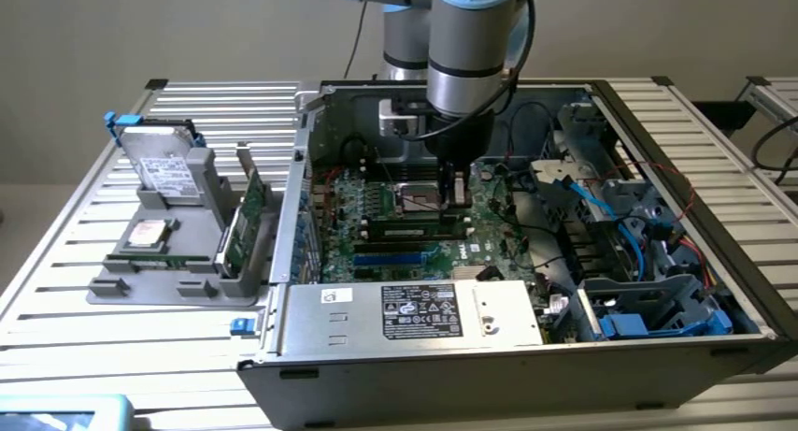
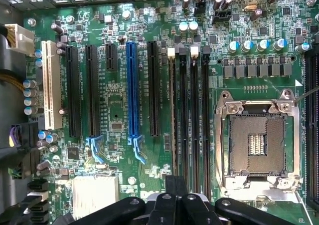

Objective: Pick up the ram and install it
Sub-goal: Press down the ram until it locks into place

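Inside the open computer case [image 1: 698,291], the clenched gripper [image 1: 451,190] holds nothing above the motherboard [image 2: 119,110], beside the CPU socket [image 2: 257,141]; ram [image 1: 406,233] sits slotted nearby.

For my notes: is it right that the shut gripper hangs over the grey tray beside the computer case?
Not quite: the exterior view shows the shut gripper inside the computer case, above the motherboard, not over the grey tray.
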Robot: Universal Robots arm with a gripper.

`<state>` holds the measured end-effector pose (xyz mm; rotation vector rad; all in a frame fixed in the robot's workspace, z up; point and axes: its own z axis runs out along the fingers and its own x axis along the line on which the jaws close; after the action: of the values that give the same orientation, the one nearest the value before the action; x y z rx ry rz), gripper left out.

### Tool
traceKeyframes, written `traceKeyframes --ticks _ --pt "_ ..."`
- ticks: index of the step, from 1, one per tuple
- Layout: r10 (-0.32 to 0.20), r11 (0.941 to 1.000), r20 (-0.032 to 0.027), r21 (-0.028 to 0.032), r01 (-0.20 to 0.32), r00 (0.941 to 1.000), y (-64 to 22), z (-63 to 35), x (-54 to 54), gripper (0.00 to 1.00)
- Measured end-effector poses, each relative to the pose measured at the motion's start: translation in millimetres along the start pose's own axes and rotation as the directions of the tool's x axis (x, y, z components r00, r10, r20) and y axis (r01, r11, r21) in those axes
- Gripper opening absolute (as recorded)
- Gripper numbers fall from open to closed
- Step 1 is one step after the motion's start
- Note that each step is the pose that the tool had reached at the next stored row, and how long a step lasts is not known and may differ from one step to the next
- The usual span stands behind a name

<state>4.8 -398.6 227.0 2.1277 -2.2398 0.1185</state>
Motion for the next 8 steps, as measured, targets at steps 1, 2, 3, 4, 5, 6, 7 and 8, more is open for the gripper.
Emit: traceKeyframes --ticks 1,2,3,4,5,6,7,8 --pt "0.0 1.0 -0.0001 -0.0001 0.0 1.0 0.0 0.3 0.0 0.11" --pt "0.0 1.0 0.0001 -0.0001 0.0 1.0 0.0 0.4 0.0 0.11" --pt "0.0 1.0 0.0007 0.0001 0.0 1.0 0.0 0.7 -0.1 0.11" --pt "0.0 1.0 0.0008 0.0002 0.0 1.0 0.0 1.0 -0.2 0.11" --pt "0.0 1.0 0.0008 0.0002 0.0 1.0 0.0 1.2 -0.2 0.11" --pt "0.0 1.0 0.0008 0.0001 0.0 1.0 0.0 1.2 -0.2 0.11" --pt "0.0 1.0 0.0007 0.0001 0.0 1.0 0.0 1.2 -0.2 0.11" --pt "0.0 1.0 0.0015 -0.0003 0.0 1.0 0.4 -0.4 -0.1 0.11"
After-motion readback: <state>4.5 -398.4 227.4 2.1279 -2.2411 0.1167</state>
